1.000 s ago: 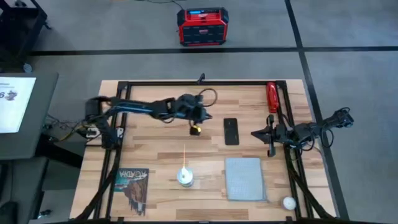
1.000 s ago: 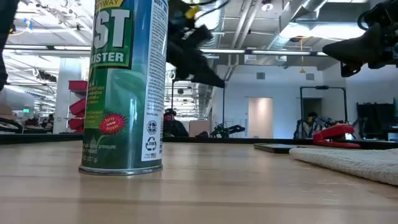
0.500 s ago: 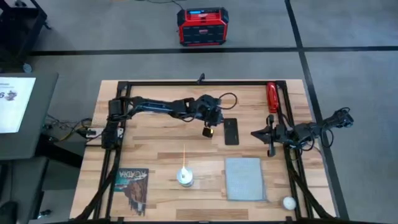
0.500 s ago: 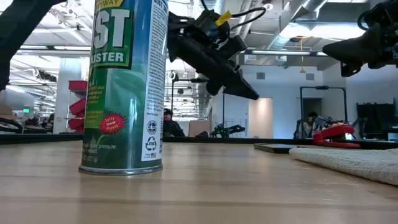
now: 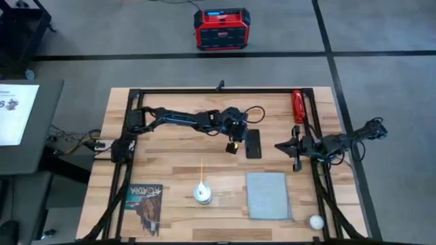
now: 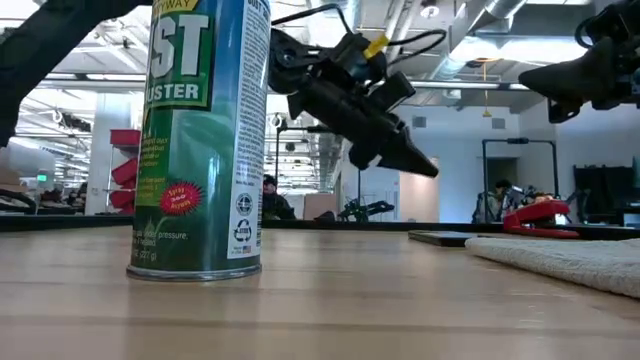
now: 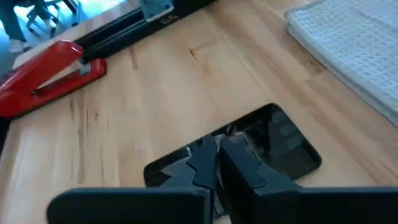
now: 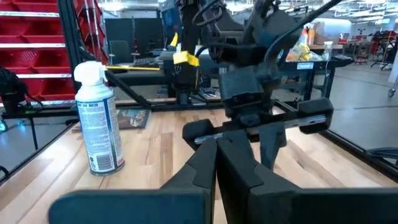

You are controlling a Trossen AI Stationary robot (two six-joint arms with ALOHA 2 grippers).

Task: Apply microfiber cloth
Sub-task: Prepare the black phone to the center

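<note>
Wooden table (image 5: pixel 177 170) with microfiber cloth (image 5: pixel 267 195), phone (image 5: pixel 253 143), spray can (image 5: pixel 201 193), booklet (image 5: pixel 145 207), red stapler (image 5: pixel 298 106), white ball (image 5: pixel 315 221).

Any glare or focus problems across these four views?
Low view: the green spray can fills the near left and is cropped at the top; bright ceiling lights leave both arms as dark silhouettes. Left wrist view: the black phone reflects its surroundings, and the shut left tool blocks part of it. Right wrist view: background slightly soft. High view: even light, microfiber cloth clear.
</note>
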